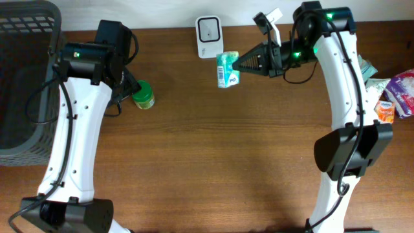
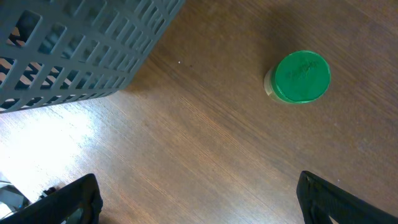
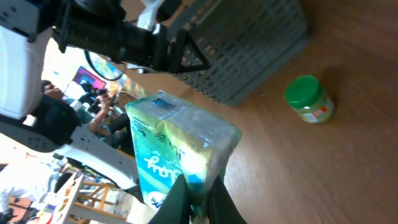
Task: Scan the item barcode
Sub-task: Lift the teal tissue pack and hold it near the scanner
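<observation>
The right pincer (image 1: 238, 64) is clamped on the teal packet (image 1: 226, 71), held in the upper middle just below the white scanner (image 1: 209, 36). The left pincer (image 2: 199, 202) gapes wide above the bench (image 1: 213, 149), near a closed green-lidded jar (image 1: 143, 94). What the grey basket (image 1: 26, 77) at upper left holds cannot be told.

Mock shop checkout: scanner (image 1: 209, 35), basket (image 1: 22, 77), groceries (image 1: 394, 94) on table (image 1: 213, 149).

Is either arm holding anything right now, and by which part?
The right gripper pinches the teal packet by one end edge, and the rest sticks out free. The left gripper is open and holds nothing.
</observation>
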`<state>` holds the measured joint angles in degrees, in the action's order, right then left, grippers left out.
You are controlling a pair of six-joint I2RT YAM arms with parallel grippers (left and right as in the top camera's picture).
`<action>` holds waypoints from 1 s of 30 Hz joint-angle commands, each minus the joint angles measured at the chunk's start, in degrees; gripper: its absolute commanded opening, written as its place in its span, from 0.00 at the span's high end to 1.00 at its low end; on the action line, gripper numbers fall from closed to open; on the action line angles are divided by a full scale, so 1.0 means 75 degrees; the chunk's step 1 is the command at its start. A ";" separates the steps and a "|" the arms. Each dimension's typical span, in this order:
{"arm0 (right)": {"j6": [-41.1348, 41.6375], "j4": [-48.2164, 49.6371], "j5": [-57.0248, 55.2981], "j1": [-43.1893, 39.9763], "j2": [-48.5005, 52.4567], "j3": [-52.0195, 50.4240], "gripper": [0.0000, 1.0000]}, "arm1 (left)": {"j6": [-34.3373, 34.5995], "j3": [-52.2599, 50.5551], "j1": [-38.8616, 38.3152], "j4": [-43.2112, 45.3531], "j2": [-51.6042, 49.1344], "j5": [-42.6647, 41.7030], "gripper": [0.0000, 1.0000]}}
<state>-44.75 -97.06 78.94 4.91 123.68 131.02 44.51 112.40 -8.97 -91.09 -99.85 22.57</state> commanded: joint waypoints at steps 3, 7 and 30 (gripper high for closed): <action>0.0096 -0.0038 0.0714 0.0143 -0.0207 0.0061 0.96 | -0.0093 0.0006 0.0000 -0.0012 0.0023 0.0082 0.01; 0.0090 -0.0032 0.0644 0.0143 -0.0207 0.0061 0.96 | -0.0093 0.0006 0.0000 -0.0015 0.0023 0.0082 0.01; 0.0090 -0.0009 0.0388 0.0146 -0.0204 0.0061 0.96 | -0.0093 0.0006 0.0006 -0.0012 0.0023 0.0082 0.01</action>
<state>-43.86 -97.01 81.54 5.74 123.70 131.02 44.53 112.40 -8.97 -91.09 -99.85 22.57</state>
